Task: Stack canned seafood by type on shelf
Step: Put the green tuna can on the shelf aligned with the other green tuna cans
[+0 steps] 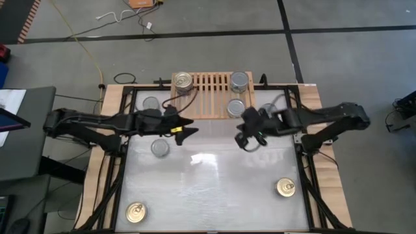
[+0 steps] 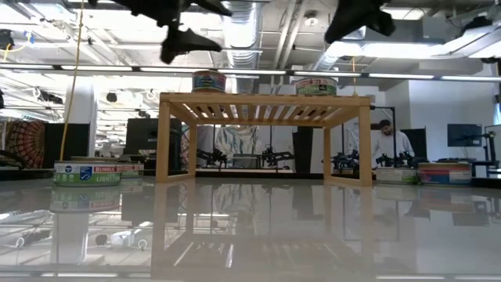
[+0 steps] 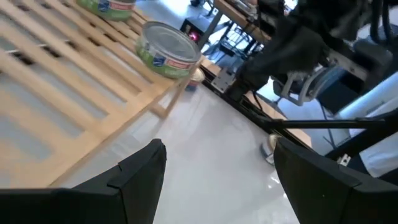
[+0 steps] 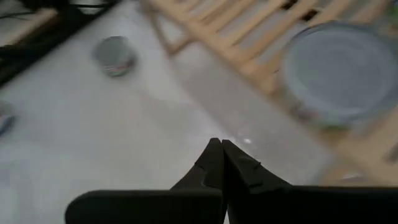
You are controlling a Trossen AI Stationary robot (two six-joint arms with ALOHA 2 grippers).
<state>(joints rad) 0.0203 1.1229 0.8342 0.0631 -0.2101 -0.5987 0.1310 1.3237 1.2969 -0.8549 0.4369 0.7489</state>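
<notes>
Shelf [image 1: 209, 94] sits at upper centre of the high view, three tins on its slats: a gold-top tin [image 1: 184, 80] at the left end, a silver-top tin [image 1: 240, 80] at the right end, a second silver-top tin [image 1: 236, 107] just in front of that one. Loose on the desk [image 1: 214, 188]: two silver tins at centre left, [image 1: 160, 147] and [image 1: 151, 103], a gold tin at lower left [image 1: 135, 211], and a gold tin at lower right [image 1: 285, 188]. Right pincer [image 4: 222, 163] has its fingers pressed together, holding nothing, raised just in front of the shelf's right end. Left pincer [image 1: 184, 127] has fingers apart, empty, hanging off the shelf's left front corner, near the silver tin at centre left. Judgement: sorting reads gold left, silver right, so both arms are between picks. For the next pick, the right pincer must spread before descending; come straight down over the tin, fingers straddling the rim, close on the side wall. Suggest left arm takes the near silver tin only if it can cross to the right group without meeting the right arm; otherwise gold lower left. Set tins down flat and centred on the one below so stacks do not slide.
</notes>
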